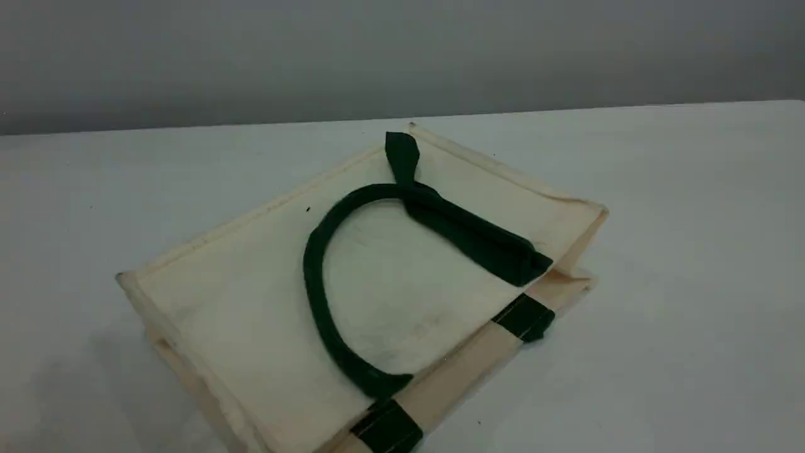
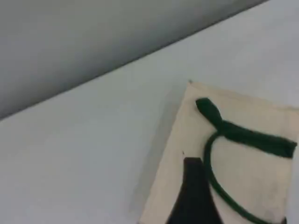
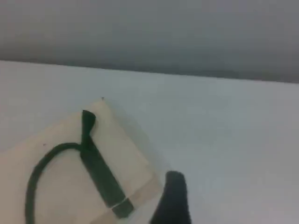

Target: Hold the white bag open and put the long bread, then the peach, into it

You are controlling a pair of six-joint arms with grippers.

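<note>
The white bag (image 1: 251,302) lies flat on the table, mouth edge toward the near right. One dark green handle (image 1: 314,283) is looped over its top face, and green patches (image 1: 525,318) show on its near edge. In the left wrist view my left gripper's dark fingertip (image 2: 192,186) hangs above the bag (image 2: 187,121) near its left edge. In the right wrist view my right gripper's fingertip (image 3: 173,198) hangs over bare table just right of the bag (image 3: 60,186). Nothing is on either fingertip. The long bread and the peach are out of view. Neither arm shows in the scene view.
The pale grey table (image 1: 692,251) stretches around the bag on all sides. Its far edge meets a grey wall (image 1: 402,56) behind.
</note>
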